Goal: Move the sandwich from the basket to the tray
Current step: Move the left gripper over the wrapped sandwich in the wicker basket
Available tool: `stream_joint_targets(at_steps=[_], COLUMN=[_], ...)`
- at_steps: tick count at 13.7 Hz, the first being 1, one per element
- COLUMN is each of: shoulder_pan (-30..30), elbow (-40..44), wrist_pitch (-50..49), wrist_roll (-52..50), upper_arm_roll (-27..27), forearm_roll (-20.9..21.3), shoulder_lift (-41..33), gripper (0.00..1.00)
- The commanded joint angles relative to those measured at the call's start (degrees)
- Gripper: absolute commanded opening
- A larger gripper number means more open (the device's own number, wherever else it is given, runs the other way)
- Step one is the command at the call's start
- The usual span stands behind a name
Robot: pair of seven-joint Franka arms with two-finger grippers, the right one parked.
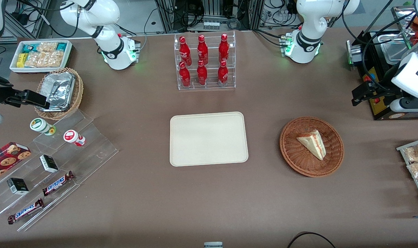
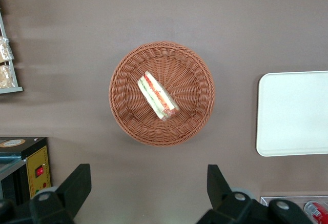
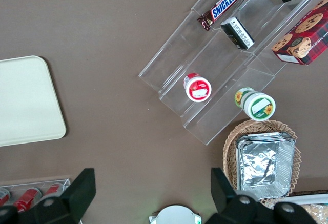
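End effector (image 2: pixel 146 190) hovers high above the basket (image 2: pixel 162 93), fingers spread apart; the sandwich (image 2: pixel 158 95) lies diagonally inside, its tip pointing away from the tray (image 1: pixel 208 138).

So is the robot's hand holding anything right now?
No, nothing. The gripper is open and empty, up above the round reddish-brown wicker basket, where the triangular white-bread sandwich lies untouched.

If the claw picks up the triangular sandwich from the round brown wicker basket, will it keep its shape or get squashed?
The triangular white-bread sandwich probably squashes easily: it looks like soft bread over thin red and green layers. The layers may slide apart if squeezed across the cut edge. It looks small against the round reddish-brown wicker basket, so likely light. The claw, open, is apart from the basket.
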Motion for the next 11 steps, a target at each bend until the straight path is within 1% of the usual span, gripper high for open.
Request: stream_joint_targets(at_steps=[1,3,5,8,9,11], shoulder_pan=[1.0,0.8,0.3,0.0,0.1,0.0], elbow=[0.9,0.5,-0.3,-4.8,-6.1,-6.8], wrist_pitch=[-1.8,-1.3,0.0,7.6,10.5,13.3], wrist_roll=[0.4,0.5,0.5,0.0,-1.2,-7.1], upper_arm_roll=[-0.8,-0.8,-0.9,-1.0,-1.1,-1.1], forearm_roll=[-0.1,-0.1,0.9,1.8,1.9,1.9], shoulder_lift=[-0.1,0.5,3.1,5.7,6.8,10.5], gripper=[1.00,1.00,1.00,1.00,1.00,1.00])
